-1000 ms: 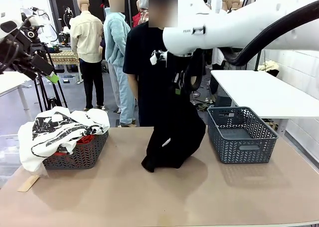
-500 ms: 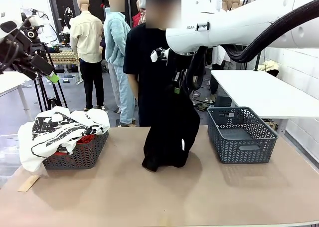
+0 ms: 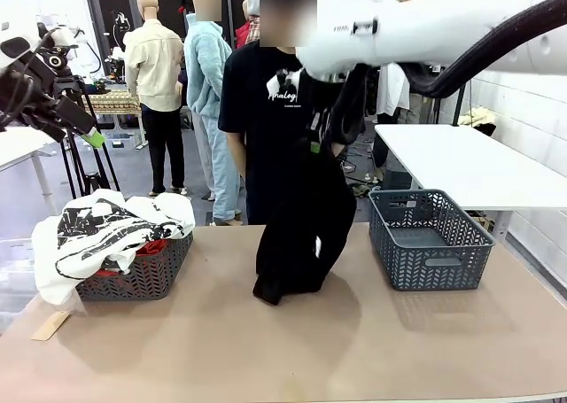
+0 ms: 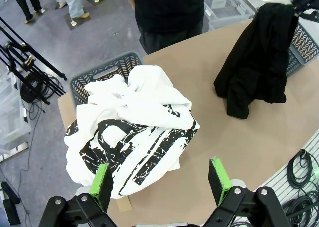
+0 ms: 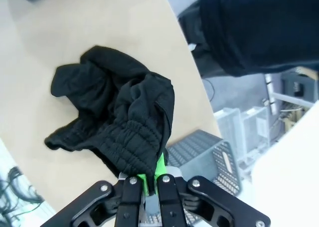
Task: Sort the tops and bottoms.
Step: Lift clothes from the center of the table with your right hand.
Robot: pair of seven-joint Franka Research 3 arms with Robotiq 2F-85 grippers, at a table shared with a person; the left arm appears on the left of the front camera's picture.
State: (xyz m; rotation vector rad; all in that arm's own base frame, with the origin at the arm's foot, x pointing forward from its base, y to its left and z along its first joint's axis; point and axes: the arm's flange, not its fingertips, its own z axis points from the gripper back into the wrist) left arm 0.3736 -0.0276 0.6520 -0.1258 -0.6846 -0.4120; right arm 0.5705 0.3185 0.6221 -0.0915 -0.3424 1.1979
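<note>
The black bottoms (image 3: 297, 235) hang from my right gripper (image 3: 319, 144), which is shut on their waistband above mid-table; the lower end rests crumpled on the tabletop. In the right wrist view the bottoms (image 5: 119, 117) bunch below the shut right gripper (image 5: 152, 176). A white top with black print (image 3: 115, 221) is heaped over the left grey basket (image 3: 133, 279), with an orange-red top (image 3: 158, 246) under it. My left gripper (image 3: 89, 130) stays raised at the far left. In its wrist view the left gripper (image 4: 161, 184) is open, high above the white top (image 4: 134, 132).
An empty grey basket (image 3: 430, 239) stands at the table's right side. A person in a black T-shirt (image 3: 257, 111) stands at the far edge behind the hanging bottoms. A scrap of card (image 3: 51, 325) lies by the left basket. The front half of the table (image 3: 354, 350) is bare.
My right gripper has risen and carried the bottoms' waistband higher, drawing the cloth into a narrower hanging column. The left arm has not moved.
</note>
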